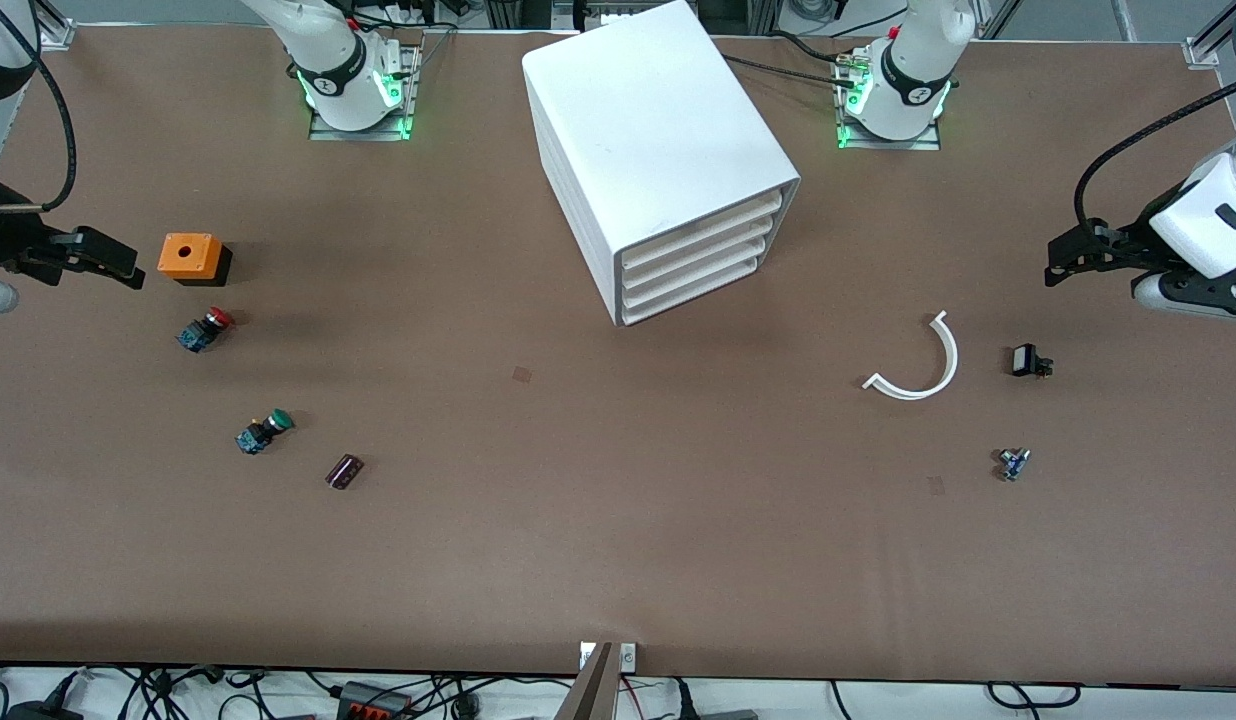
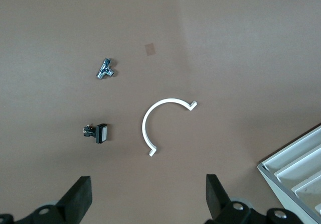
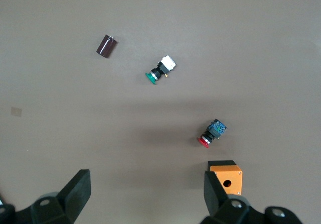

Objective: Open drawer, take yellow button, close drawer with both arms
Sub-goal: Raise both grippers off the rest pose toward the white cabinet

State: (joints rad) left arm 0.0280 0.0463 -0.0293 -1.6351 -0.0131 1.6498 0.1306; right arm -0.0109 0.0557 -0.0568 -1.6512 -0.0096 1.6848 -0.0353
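Note:
The white cabinet (image 1: 658, 130) stands at the middle of the table, its four drawers facing the front camera. The top drawer (image 1: 706, 230) is shut, like the three below it. A corner of the cabinet (image 2: 301, 169) shows in the left wrist view. The yellow-orange button is out of view. My left gripper (image 1: 1053, 263) hangs open and empty over the table at the left arm's end; in its wrist view (image 2: 149, 201) only bare table lies between the fingers. My right gripper (image 1: 130, 268) hangs open and empty at the right arm's end (image 3: 147, 199), beside an orange box (image 1: 189, 256).
Near the orange box (image 3: 226, 177) lie a red-capped button (image 1: 205, 329), a green-capped button (image 1: 264, 431) and a dark cylinder (image 1: 344, 471). At the left arm's end lie a white curved strip (image 1: 923, 365), a small black part (image 1: 1028, 361) and a small metal part (image 1: 1013, 463).

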